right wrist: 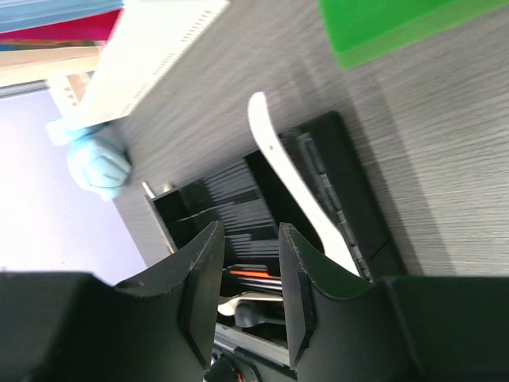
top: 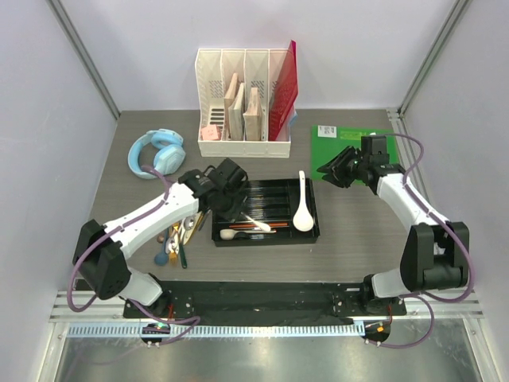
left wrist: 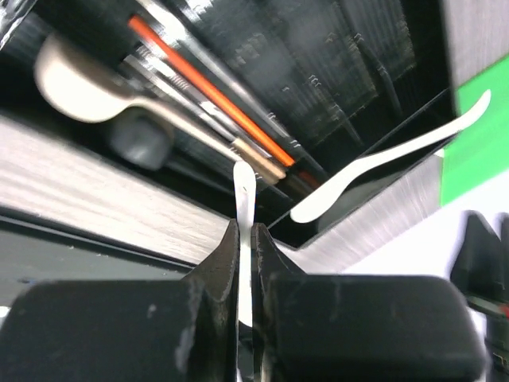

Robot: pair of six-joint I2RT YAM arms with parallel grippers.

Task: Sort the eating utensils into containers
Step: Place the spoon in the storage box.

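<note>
Count: one black tray point(top: 312, 235) with long narrow compartments; one large white soup spoon point(top: 302, 212); one thin white utensil point(left wrist: 244, 187); a loose cutlery heap point(top: 179, 235) on the table left of the tray, pieces overlapping, number not readable. In the tray, an orange chopstick point(left wrist: 208, 89) and a pale spoon point(left wrist: 78, 81); others too dark to count. Also one white file organizer point(top: 242, 103) with four slots, one blue headphones point(top: 157, 153), one green board point(top: 350, 137). Table point(top: 358, 239) is grey wood-grain, enclosed by pale panels on metal posts. The tray's long axis runs left-right. The soup spoon lies across the tray's right end, long axis near-far, handle pointing to the far side past the rim, bowl toward the arms. Left tool point(left wrist: 245, 231), at the tray's left end, is clenched on the thin white utensil. Right tool point(right wrist: 246, 239), beyond the tray's far right corner, is partly closed and empty.
</note>
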